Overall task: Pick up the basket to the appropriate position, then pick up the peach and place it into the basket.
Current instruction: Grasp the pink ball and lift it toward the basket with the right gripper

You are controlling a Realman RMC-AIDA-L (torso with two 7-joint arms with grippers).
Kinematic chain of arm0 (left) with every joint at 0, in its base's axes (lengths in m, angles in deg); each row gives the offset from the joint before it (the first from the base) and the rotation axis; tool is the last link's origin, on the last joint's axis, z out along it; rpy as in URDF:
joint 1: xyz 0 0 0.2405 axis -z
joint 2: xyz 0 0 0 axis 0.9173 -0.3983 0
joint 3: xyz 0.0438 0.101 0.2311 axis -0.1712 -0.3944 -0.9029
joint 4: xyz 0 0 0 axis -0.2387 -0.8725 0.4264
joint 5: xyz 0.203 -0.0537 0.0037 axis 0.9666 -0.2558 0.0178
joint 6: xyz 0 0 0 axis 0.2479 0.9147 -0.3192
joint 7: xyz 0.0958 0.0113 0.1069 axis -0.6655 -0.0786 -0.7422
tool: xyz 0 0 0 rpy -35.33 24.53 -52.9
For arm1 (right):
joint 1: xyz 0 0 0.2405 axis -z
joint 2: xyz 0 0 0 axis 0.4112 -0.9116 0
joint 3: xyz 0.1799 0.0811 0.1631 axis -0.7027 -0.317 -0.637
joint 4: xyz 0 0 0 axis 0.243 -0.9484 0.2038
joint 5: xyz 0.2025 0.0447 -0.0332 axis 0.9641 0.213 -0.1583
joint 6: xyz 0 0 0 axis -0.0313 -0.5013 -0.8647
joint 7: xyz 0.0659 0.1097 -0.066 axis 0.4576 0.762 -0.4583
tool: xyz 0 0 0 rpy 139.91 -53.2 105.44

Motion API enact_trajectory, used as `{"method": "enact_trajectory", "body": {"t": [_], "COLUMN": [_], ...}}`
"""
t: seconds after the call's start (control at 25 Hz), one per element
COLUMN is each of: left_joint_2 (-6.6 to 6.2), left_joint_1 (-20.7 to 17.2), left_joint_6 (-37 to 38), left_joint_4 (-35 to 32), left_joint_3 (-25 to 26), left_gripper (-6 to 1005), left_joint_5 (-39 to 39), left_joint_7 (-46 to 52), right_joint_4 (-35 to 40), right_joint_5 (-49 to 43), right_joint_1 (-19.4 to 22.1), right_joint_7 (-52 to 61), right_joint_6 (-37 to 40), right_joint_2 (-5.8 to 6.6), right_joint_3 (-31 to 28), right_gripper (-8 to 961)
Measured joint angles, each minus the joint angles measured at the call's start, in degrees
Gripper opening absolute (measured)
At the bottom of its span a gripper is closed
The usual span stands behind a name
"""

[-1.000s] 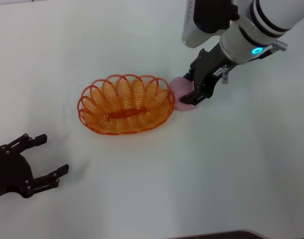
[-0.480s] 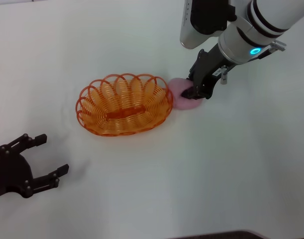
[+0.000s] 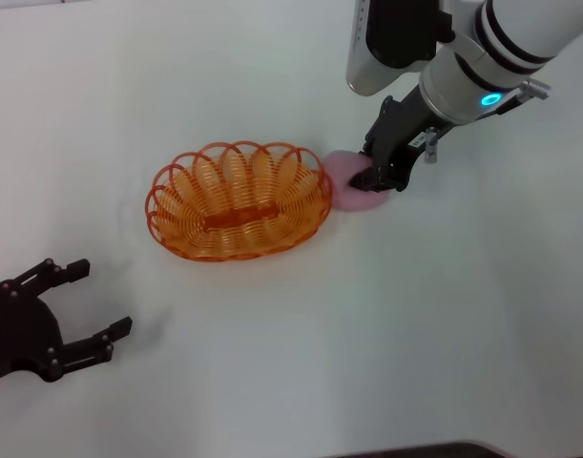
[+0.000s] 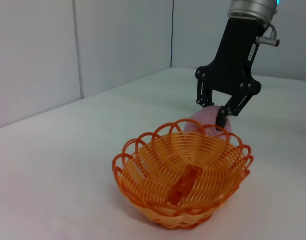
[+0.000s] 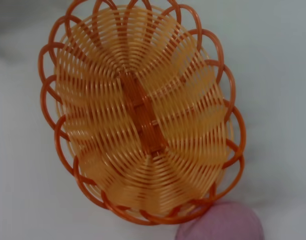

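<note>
The orange wire basket [image 3: 188,194] stands upright and empty in the middle of the white table; it also shows in the left wrist view [image 4: 142,170] and the right wrist view [image 5: 87,100]. The pale pink peach [image 3: 345,195] rests on the table, touching the basket's right end. My right gripper [image 3: 377,177] comes down on the peach from above, its fingers closed against the peach's sides; the left wrist view shows the peach [image 4: 209,117] between them. The right wrist view shows only the peach's edge [image 5: 220,223]. My left gripper [image 3: 102,297] is open and empty at the near left.
The white table [image 3: 301,343] extends bare around the basket and peach. Pale walls [image 4: 42,55] rise beyond the table in the left wrist view. The right arm's white body [image 3: 463,57] hangs over the far right.
A second ago the right gripper's fingers stood wider around the peach; they have closed on it. The basket has shifted slightly left. The left arm has not moved.
</note>
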Motion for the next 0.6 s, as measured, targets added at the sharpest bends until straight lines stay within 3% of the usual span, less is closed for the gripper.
{"method": "enact_trajectory", "body": {"t": [0.36, 0.6], "left_joint_2": [0.00, 0.00], "left_joint_1": [-0.12, -0.06], "left_joint_6": [0.00, -0.28], "left_joint_4": [0.00, 0.00], "left_joint_3": [0.00, 0.00], "left_gripper": [886, 886], "left_joint_5": [0.26, 0.30], "left_joint_7": [0.02, 0.02], "right_joint_4": [4.47, 9.53], "right_joint_5": [-2.36, -2.16], "right_joint_1": [2.58, 4.70], "right_joint_7": [2.07, 1.93], "right_joint_6": [1.81, 5.15], "right_joint_2": [0.21, 0.37], "right_joint_3": [-1.11, -6.04], "right_gripper": [239, 238]}}
